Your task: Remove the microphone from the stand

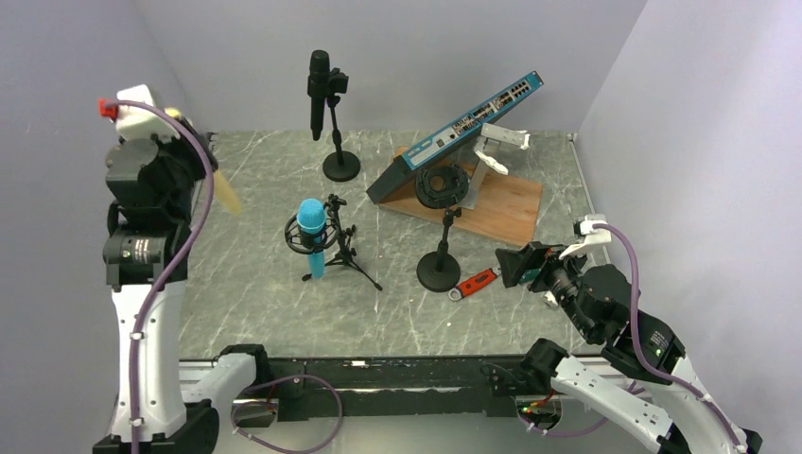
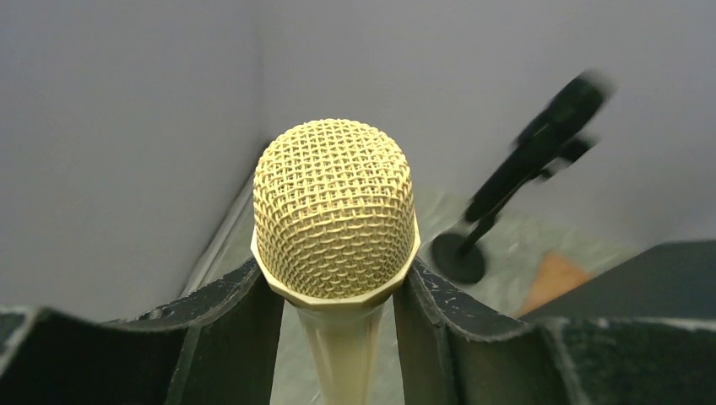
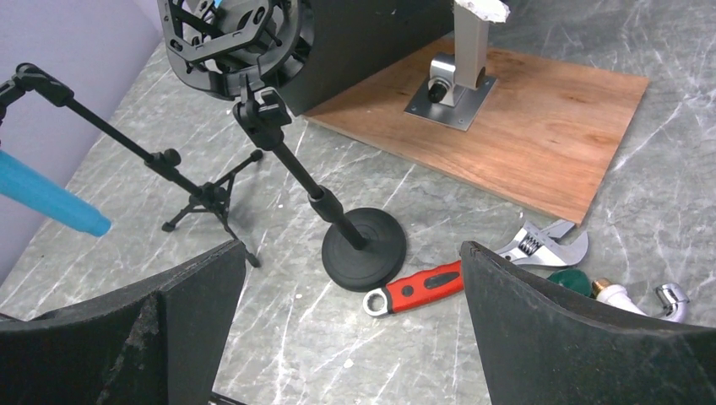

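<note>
Left wrist view is filled by the cream microphone (image 2: 334, 211), its mesh head upright between the dark fingers of the left gripper (image 2: 334, 283), which are clamped on the handle just below the head. In the top view this arm is raised at the upper left of the frame, so the microphone hangs above the left side of the grey marble table (image 1: 265, 312), well apart from every stand.

At centre frame stands the empty ring-mount stand (image 1: 441, 248) on its round base. Left of it a blue microphone (image 1: 311, 227) sits in a tripod stand (image 1: 345, 257). A black microphone (image 1: 319, 90) on a round-base stand (image 1: 339, 151) is at the top centre.

Right of centre, a blue network switch (image 1: 463, 128) leans over a wooden board (image 1: 506, 208); its markings are too small to read. A red-handled wrench (image 1: 473, 282) lies beside the empty stand's base.

The right gripper (image 3: 350, 246) hovers high at the right with its fingers spread wide, holding nothing.
</note>
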Robot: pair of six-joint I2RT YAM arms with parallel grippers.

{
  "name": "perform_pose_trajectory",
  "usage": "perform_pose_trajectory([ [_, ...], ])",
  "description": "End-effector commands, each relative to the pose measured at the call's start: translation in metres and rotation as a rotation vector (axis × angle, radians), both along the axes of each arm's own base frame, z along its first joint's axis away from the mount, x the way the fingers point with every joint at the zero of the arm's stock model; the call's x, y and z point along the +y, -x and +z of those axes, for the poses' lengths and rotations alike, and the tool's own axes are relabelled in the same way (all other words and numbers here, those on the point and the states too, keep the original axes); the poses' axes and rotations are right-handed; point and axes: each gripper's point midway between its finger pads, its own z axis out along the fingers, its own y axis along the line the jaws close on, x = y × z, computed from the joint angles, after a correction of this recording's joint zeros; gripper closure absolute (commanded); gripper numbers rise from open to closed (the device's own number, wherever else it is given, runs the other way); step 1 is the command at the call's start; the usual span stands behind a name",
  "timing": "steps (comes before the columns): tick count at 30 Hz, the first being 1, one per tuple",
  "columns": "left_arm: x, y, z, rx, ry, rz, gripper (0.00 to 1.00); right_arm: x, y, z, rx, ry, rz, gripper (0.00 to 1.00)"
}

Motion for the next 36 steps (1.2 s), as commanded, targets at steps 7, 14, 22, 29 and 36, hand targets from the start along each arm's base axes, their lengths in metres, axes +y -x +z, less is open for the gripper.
perform_pose_trajectory([
  [7,0.060,-0.006,-0.201,0.572,-0.112,0.151,1.00,0.013,-0.007,0.015,-0.046,-0.025,0.032,0.00],
  [14,0.059,-0.074,-0.265,0.832,-0.040,0.017,1.00,0.025,-0.008,0.015,-0.025,-0.028,0.069,0.00],
  [22,0.062,-0.143,-0.345,1.004,-0.003,-0.059,1.00,0.017,-0.006,0.021,-0.029,-0.025,0.050,0.00],
  [29,0.045,-0.161,-0.390,1.121,0.041,-0.160,1.00,0.020,-0.010,0.023,-0.016,0.005,0.046,0.00],
  [36,0.011,-0.170,-0.422,1.174,0.070,-0.275,0.95,0.028,-0.010,0.021,-0.003,-0.029,0.064,0.00],
])
